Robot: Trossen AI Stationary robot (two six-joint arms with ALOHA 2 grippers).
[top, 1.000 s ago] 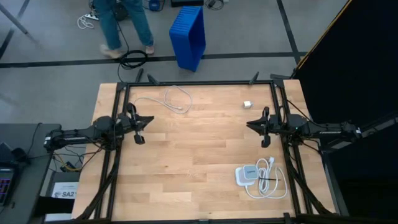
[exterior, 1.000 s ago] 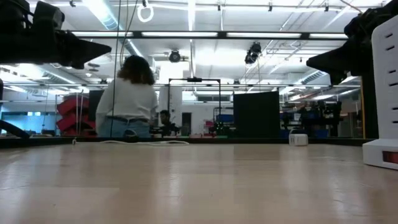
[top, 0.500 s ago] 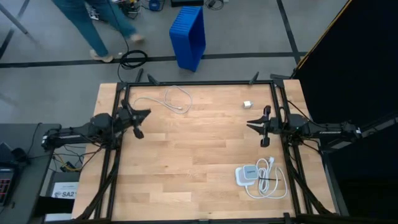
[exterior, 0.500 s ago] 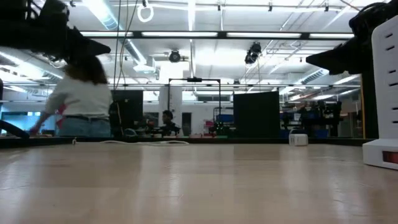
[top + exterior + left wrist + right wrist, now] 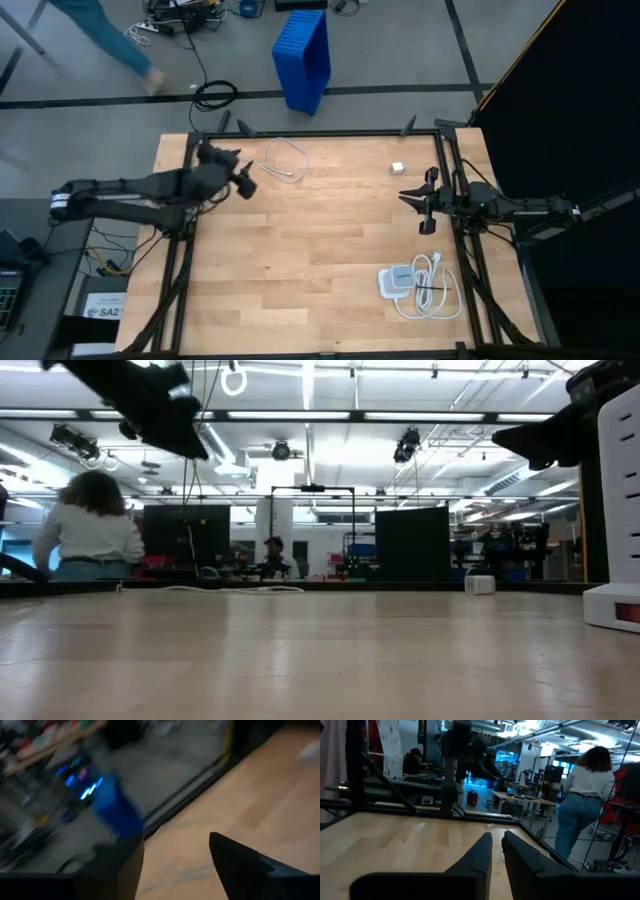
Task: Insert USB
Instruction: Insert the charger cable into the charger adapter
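Left gripper (image 5: 245,181) up over the desk (image 5: 300,250), spread wide, right beside the USB (image 5: 285,158).
Thin white loop lying flat near the far edge. Over on the right, right gripper (image 5: 424,210) nearly pinched closed, holding nothing, well away.

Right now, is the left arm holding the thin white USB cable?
No. In the high view the USB cable lies looped on the table, with the left gripper beside it, not touching.

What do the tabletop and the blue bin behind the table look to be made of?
The tabletop looks like pale wood with a smooth matte finish: plank seams and grain show. The blue bin is probably moulded plastic, given its uniform colour and ribbed walls.
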